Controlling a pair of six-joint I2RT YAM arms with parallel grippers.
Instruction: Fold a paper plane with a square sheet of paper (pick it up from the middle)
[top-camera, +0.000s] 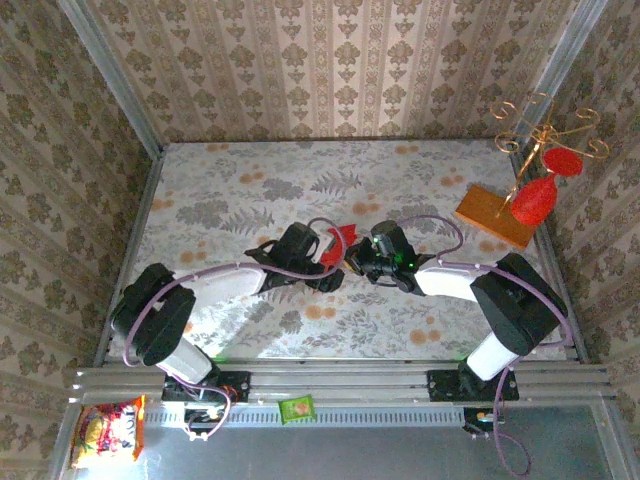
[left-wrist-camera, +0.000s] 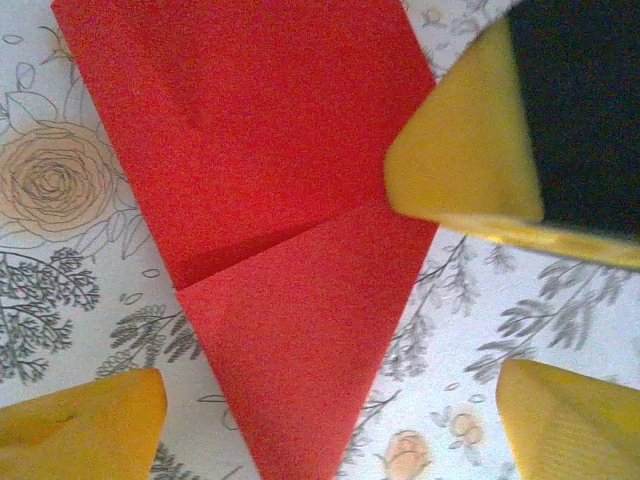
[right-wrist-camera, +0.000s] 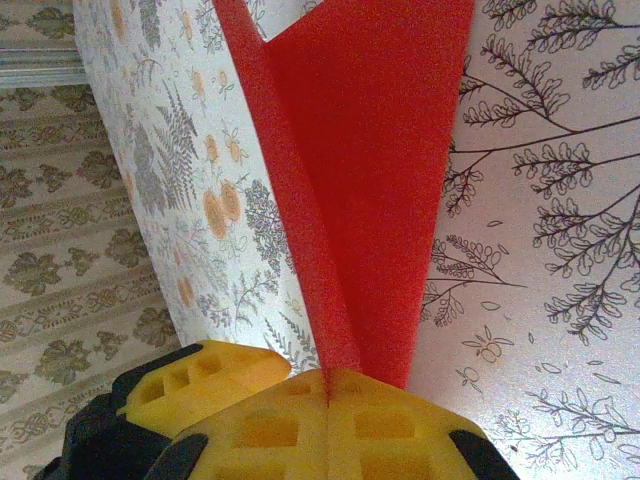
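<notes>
The square sheet of paper (top-camera: 343, 238) is bright red and folded into a pointed dart shape with a centre crease. It is above mid-table between both grippers. In the left wrist view the paper (left-wrist-camera: 280, 220) is held above the floral cloth with its tip pointing down between my left gripper's (left-wrist-camera: 325, 435) wide-apart yellow fingers (left-wrist-camera: 85, 430), which do not touch it. My right gripper (right-wrist-camera: 330, 385) is shut on the paper's (right-wrist-camera: 370, 150) side edge, pinching the crease. From above, the left gripper (top-camera: 326, 262) and right gripper (top-camera: 357, 262) almost meet.
An orange-brown wooden board (top-camera: 493, 217) lies at the back right with a red goblet ornament (top-camera: 535, 200) on a gold wire stand (top-camera: 548, 132). Patterned walls close three sides. Snack packets (top-camera: 105, 432) lie below the front rail (top-camera: 340, 380).
</notes>
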